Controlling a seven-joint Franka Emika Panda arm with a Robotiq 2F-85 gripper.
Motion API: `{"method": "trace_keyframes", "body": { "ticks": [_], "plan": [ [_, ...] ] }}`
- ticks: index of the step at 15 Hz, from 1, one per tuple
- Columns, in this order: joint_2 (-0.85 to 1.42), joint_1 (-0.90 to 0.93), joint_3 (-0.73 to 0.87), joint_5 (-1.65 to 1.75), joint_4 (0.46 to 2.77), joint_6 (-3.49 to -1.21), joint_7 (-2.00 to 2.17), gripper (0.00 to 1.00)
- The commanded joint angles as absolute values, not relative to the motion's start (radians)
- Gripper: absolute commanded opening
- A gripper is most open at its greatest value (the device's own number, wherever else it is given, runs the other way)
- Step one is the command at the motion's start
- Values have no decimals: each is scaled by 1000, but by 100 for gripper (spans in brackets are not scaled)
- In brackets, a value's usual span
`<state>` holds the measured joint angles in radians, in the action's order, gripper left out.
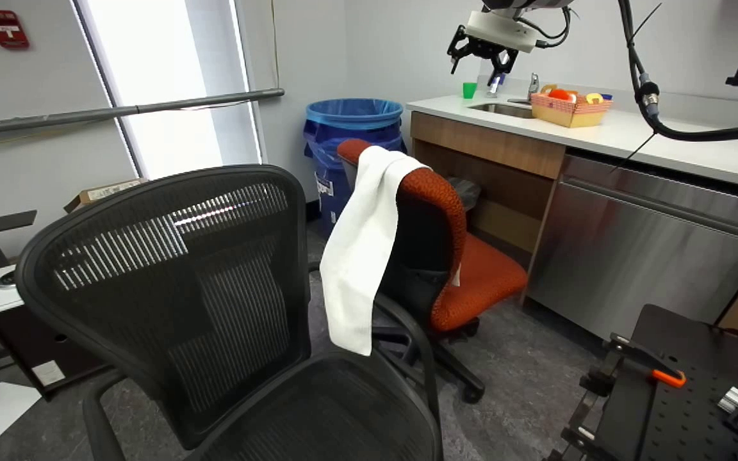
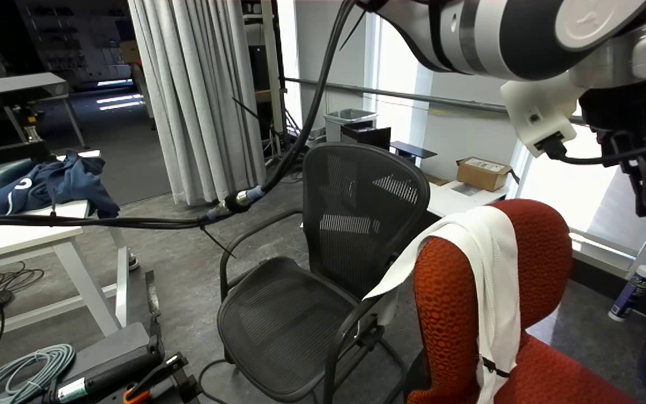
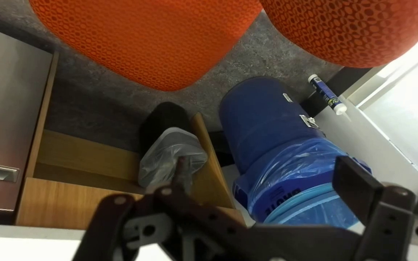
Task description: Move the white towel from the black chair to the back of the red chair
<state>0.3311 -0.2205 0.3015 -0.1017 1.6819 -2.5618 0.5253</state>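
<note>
The white towel [image 1: 359, 256] is draped over the top of the red chair's back [image 1: 436, 189], and one end hangs toward the black chair [image 1: 234, 301]. In an exterior view the towel [image 2: 494, 264] lies over the red backrest [image 2: 446, 297], with one strip down the seat side and another slanting toward the black chair's armrest [image 2: 348, 328]; I cannot tell if they touch. My gripper [image 1: 473, 73] is raised above and beyond the red chair, apart from the towel. In the wrist view the gripper [image 3: 262, 165] is open and empty; the red seat [image 3: 147, 40] shows, the towel does not.
A blue bin [image 3: 259, 116] stands beyond the red chair. A counter [image 1: 638, 134] holds a basket [image 1: 571, 110] and a green cup [image 1: 469, 90]. A black cart [image 1: 689, 384] stands near the front. A cable [image 2: 312, 123] hangs along the arm. A caulk tube [image 2: 633, 292] stands by the wall.
</note>
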Motion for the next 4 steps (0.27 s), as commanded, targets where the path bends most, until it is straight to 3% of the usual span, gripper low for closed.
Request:
{"method": "trace_keyframes", "body": {
  "ticks": [1, 4],
  "plan": [
    [328, -222, 301, -97, 1665, -2521, 503, 100],
    [334, -222, 302, -105, 1677, -2548, 513, 100]
  ]
}}
